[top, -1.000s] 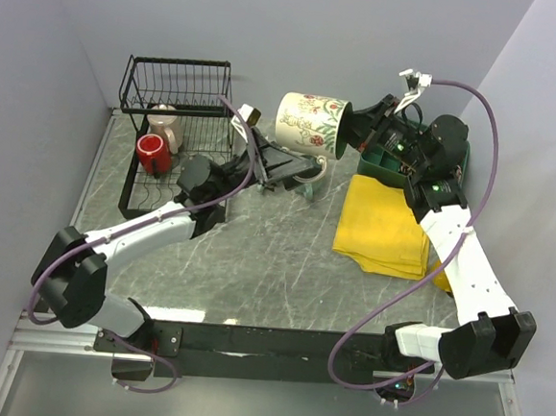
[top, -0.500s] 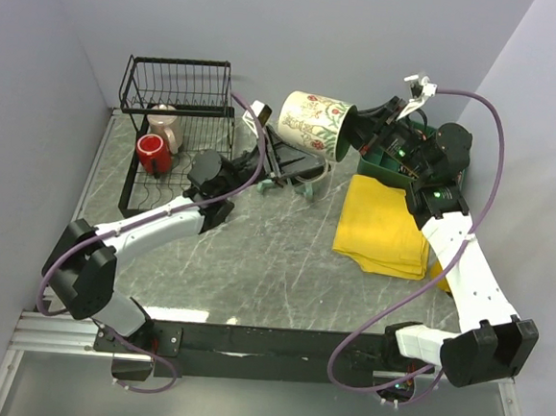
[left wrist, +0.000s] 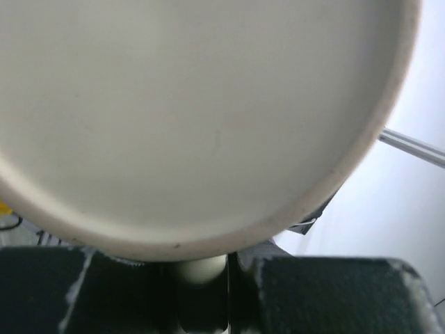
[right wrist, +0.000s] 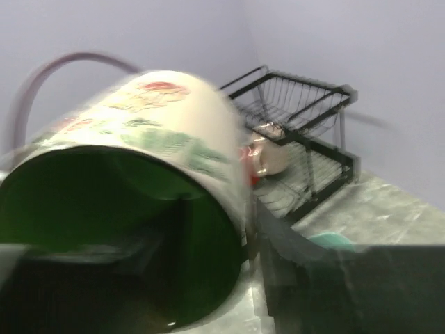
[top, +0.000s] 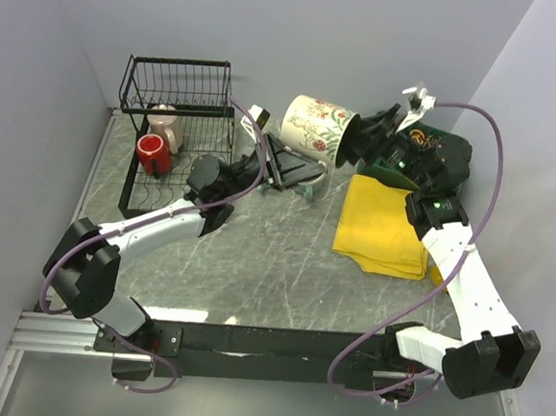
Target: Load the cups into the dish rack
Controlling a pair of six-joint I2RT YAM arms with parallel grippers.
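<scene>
- Seen from the left wrist, the pale underside of the cream ceramic mug (left wrist: 195,104) with a flower print and green inside fills nearly everything, its sides cut off by the picture's edges
- Low in that view, the left tool (left wrist: 200,278) has its two dark fingers closed on a pale part of the mug; which part, I cannot tell
- The right wrist view is blurred: the right tool (right wrist: 229,268) has one finger inside the mug's (right wrist: 139,139) green mouth and one outside, but whether it presses the wall I cannot tell
- From above, the mug (top: 313,124) is in the air on its side, right of the black wire dish rack (top: 178,75), with its mouth facing away from the rack
- The left tool (top: 296,163) is under it and the right tool (top: 356,137) at its mouth
- A red mug (top: 152,152) and a beige mug (top: 165,124) sit in the rack's lower tier
- A teal mug (top: 308,188) on the grey marbled worktop (top: 255,254), right of the rack, is half hidden by the left tool
- Farther right lie a yellow cloth (top: 382,226) and a dark green tray (top: 368,163), the tray mostly covered by the right arm
</scene>
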